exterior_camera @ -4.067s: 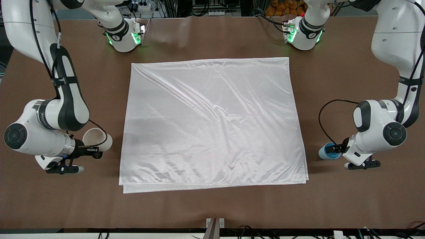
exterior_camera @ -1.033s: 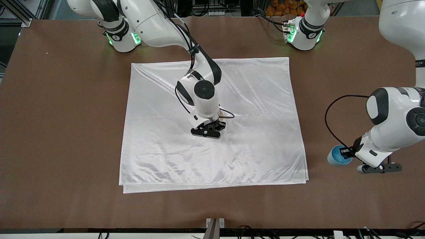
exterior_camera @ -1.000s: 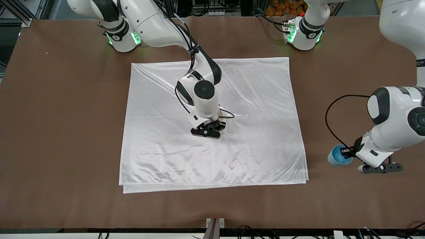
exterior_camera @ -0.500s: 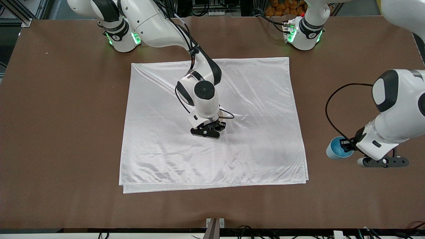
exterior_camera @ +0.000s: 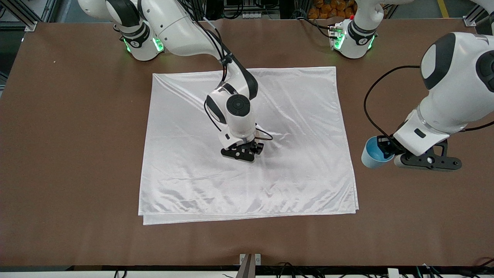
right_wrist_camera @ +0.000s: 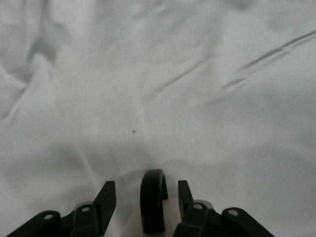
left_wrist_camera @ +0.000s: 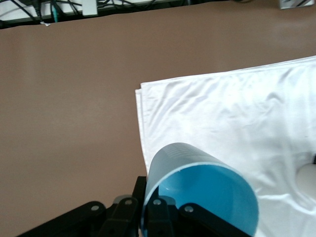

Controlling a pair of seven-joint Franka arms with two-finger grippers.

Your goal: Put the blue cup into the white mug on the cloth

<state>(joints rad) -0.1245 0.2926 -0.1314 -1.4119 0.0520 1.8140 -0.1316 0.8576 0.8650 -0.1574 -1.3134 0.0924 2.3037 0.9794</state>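
Observation:
The white cloth [exterior_camera: 293, 116] lies spread in the middle of the table. My right gripper [exterior_camera: 247, 152] is low over the cloth's middle. In the right wrist view [right_wrist_camera: 145, 193] its fingers [right_wrist_camera: 106, 197] stand apart, one on each side of the black handle [right_wrist_camera: 153, 197] of the white mug [right_wrist_camera: 127, 224], without touching it. The mug sits on the cloth [right_wrist_camera: 148, 74]; in the front view my wrist hides it. My left gripper [exterior_camera: 386, 148] is shut on the wall of the blue cup [exterior_camera: 372, 152] and holds it tilted above the table beside the cloth's edge at the left arm's end. The left wrist view shows the cup [left_wrist_camera: 202, 197] in the gripper [left_wrist_camera: 148, 210].
Bare brown table [exterior_camera: 77, 135] surrounds the cloth. The cloth's layered corner [left_wrist_camera: 140, 91] shows in the left wrist view. A small metal bracket [exterior_camera: 250, 259] sits at the table's edge nearest the front camera. The arm bases [exterior_camera: 142, 42] stand along the edge farthest from it.
My left arm has lifted the blue cup off the table and carried it up toward the cloth's edge. My right gripper has moved to the cloth's middle; it carried the mug there.

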